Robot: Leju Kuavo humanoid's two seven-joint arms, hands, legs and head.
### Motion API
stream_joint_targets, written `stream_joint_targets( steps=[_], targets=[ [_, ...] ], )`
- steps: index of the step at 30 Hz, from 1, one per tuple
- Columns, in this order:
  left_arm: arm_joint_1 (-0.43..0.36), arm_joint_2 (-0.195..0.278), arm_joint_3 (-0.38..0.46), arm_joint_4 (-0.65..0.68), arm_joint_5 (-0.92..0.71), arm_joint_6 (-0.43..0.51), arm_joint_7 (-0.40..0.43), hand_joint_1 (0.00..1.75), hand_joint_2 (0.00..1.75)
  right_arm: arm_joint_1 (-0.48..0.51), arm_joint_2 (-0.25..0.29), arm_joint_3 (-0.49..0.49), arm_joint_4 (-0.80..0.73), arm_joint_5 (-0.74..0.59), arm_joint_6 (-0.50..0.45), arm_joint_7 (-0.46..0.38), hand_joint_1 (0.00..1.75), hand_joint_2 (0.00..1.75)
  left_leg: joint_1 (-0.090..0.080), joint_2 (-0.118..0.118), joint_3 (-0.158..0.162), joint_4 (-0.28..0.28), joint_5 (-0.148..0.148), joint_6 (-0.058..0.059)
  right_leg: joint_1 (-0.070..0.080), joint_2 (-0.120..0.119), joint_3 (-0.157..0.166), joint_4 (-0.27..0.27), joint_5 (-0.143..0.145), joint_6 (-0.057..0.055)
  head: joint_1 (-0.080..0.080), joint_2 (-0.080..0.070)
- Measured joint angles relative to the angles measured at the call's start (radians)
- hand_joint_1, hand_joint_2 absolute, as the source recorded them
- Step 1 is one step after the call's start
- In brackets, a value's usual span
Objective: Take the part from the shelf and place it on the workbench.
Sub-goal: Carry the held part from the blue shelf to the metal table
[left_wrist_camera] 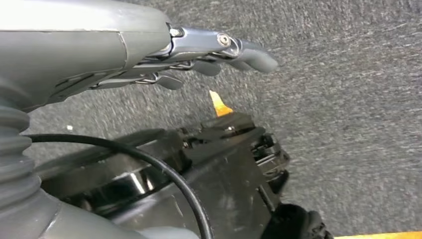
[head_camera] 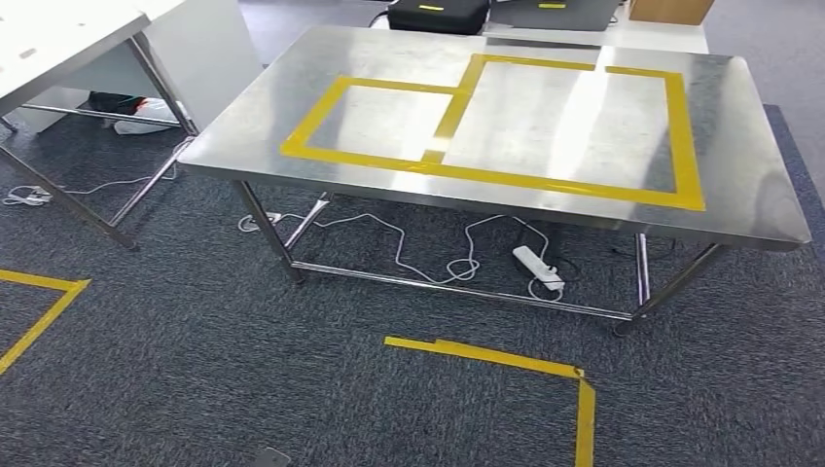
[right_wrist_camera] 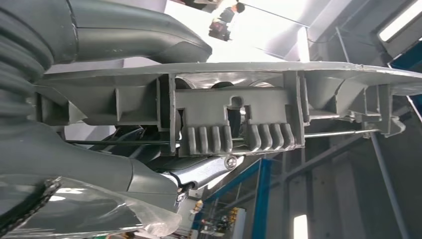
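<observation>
Head view shows the steel workbench (head_camera: pixel 739 146) across the upper middle of the frame, yellow tape rectangles (head_camera: pixel 506 126) marked on its top and a white power strip (head_camera: pixel 538 268) on the carpet beneath. Right wrist view has the right hand (right_wrist_camera: pixel 164 174) clamped on the grey ribbed part (right_wrist_camera: pixel 239 117), thumb above and fingers below. Left wrist view shows the left hand (left_wrist_camera: pixel 209 57) over carpet, fingers extended, holding nothing.

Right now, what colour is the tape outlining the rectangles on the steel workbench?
Yellow. The tape on the workbench shows best in the head view.
</observation>
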Motion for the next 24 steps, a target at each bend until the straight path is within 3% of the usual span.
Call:
stream_joint_targets(
  steps=[1,3,5,7,8,9,10,12,13,14,16,17,18,19,20,21,22,24],
  targets=[
    [0.000,0.000,0.000,0.000,0.000,0.000,0.000,0.00,1.75,0.004,0.000,0.004,0.001,0.001,0.000,0.000,1.75,1.75,0.000,0.008,0.010,-0.009,-0.001,0.005,-0.002,-0.002,0.000,0.004,0.004,0.006,-0.001,0.000],
    [0.000,0.000,0.000,0.000,0.001,0.001,-0.001,0.00,1.75,0.007,0.000,0.013,0.004,0.007,0.000,0.001,1.75,1.75,0.003,0.023,0.034,-0.022,-0.003,0.012,0.001,-0.038,-0.017,0.040,-0.006,0.017,0.006,0.000],
    [0.001,-0.001,0.001,0.000,0.002,0.004,-0.001,0.00,1.75,0.007,0.000,0.027,0.006,0.020,0.000,0.000,1.75,1.75,0.004,0.037,0.054,-0.025,-0.010,0.014,0.002,-0.079,-0.083,0.139,-0.042,0.026,0.012,0.000],
    [0.005,-0.001,0.003,0.000,0.002,0.006,0.000,0.00,1.75,0.010,0.000,0.038,0.009,0.032,0.000,-0.001,1.75,1.75,0.005,0.050,0.071,-0.025,-0.027,0.011,-0.002,-0.091,-0.167,0.240,-0.074,0.034,0.013,0.000],
    [0.007,-0.001,0.003,0.000,0.002,0.006,0.000,0.00,1.75,0.012,0.000,0.041,0.011,0.036,0.000,0.000,1.75,1.75,0.007,0.054,0.082,-0.025,-0.037,0.008,-0.005,-0.094,-0.193,0.253,-0.079,0.036,0.013,0.000],
    [0.008,0.000,0.004,0.000,0.003,0.005,0.000,0.00,1.75,0.014,0.000,0.043,0.014,0.039,0.000,0.000,1.75,1.75,0.009,0.056,0.095,-0.025,-0.049,0.004,-0.008,-0.096,-0.201,0.233,-0.069,0.038,0.013,0.000],
    [0.009,0.000,0.005,0.000,0.004,0.004,0.000,0.00,1.75,0.015,0.000,0.045,0.016,0.042,0.000,0.000,1.75,1.75,0.012,0.058,0.111,-0.025,-0.063,0.000,-0.011,-0.101,-0.195,0.184,-0.041,0.039,0.013,0.000],
    [0.011,0.000,0.006,0.000,0.007,0.002,0.000,0.00,1.75,0.015,0.000,0.048,0.021,0.047,0.000,0.000,1.75,1.75,0.014,0.061,0.143,-0.025,-0.095,-0.011,-0.015,-0.120,-0.170,0.079,0.049,0.040,0.015,0.000],
    [0.011,0.001,0.006,0.000,0.008,0.002,0.000,0.00,1.75,0.015,0.000,0.049,0.023,0.049,0.000,0.000,1.75,1.75,0.014,0.064,0.157,-0.028,-0.110,-0.018,-0.012,-0.126,-0.157,0.050,0.075,0.034,0.015,0.000],
    [0.011,0.001,0.007,0.000,0.008,0.002,0.000,0.00,1.75,0.015,0.000,0.050,0.025,0.049,0.000,0.000,1.75,1.75,0.014,0.065,0.174,-0.032,-0.120,-0.027,-0.009,-0.127,-0.147,0.040,0.083,0.025,0.015,0.000],
    [0.005,0.000,0.008,0.000,0.009,0.001,0.000,0.00,1.75,0.016,0.000,0.053,0.026,0.049,0.000,0.001,1.75,1.75,0.017,0.067,0.191,-0.015,-0.112,-0.042,-0.004,-0.116,-0.121,0.039,0.055,0.002,0.014,0.000],
    [0.001,0.000,0.008,0.000,0.009,0.001,0.000,0.00,1.75,0.015,0.000,0.053,0.026,0.049,0.000,0.001,1.75,1.75,0.019,0.066,0.178,0.029,-0.089,-0.048,-0.006,-0.111,-0.104,0.036,0.046,-0.007,0.015,0.000],
    [-0.003,-0.001,0.008,0.000,0.009,0.000,0.000,0.00,1.75,0.014,0.000,0.054,0.025,0.049,0.000,0.001,1.75,1.75,0.020,0.065,0.140,0.097,-0.065,-0.052,-0.007,-0.109,-0.084,0.032,0.035,-0.014,0.013,0.000],
    [-0.005,-0.001,0.008,0.000,0.009,0.000,0.000,0.00,1.75,0.014,0.000,0.055,0.025,0.050,0.000,0.001,1.75,1.75,0.021,0.063,0.087,0.177,-0.052,-0.055,-0.007,-0.105,-0.060,0.028,0.023,-0.020,0.012,0.000],
    [-0.005,-0.001,0.009,0.000,0.009,0.000,0.000,0.00,1.75,0.014,0.000,0.056,0.025,0.050,0.000,0.000,1.75,1.75,0.021,0.063,0.030,0.247,-0.059,-0.056,-0.007,-0.103,-0.040,0.023,0.008,-0.024,0.011,0.000],
    [-0.002,-0.001,0.009,0.000,0.009,0.000,0.000,0.00,1.75,0.015,0.000,0.057,0.026,0.051,0.000,0.000,1.75,1.75,0.020,0.063,-0.023,0.294,-0.094,-0.056,-0.006,-0.099,-0.019,0.018,-0.007,-0.026,0.010,0.000],
    [0.001,-0.001,0.009,0.000,0.010,0.000,0.000,0.00,1.75,0.015,0.000,0.057,0.026,0.051,0.000,0.000,1.75,1.75,0.018,0.063,-0.067,0.315,-0.146,-0.054,-0.005,-0.094,0.005,0.013,-0.022,-0.026,0.010,0.000],
    [0.008,-0.001,0.010,0.000,0.011,-0.001,0.000,0.00,1.75,0.015,0.000,0.058,0.026,0.051,0.000,0.000,1.75,1.75,0.011,0.062,-0.127,0.293,-0.231,-0.043,-0.003,-0.085,0.057,0.005,-0.053,-0.026,0.010,0.000]
  ],
)
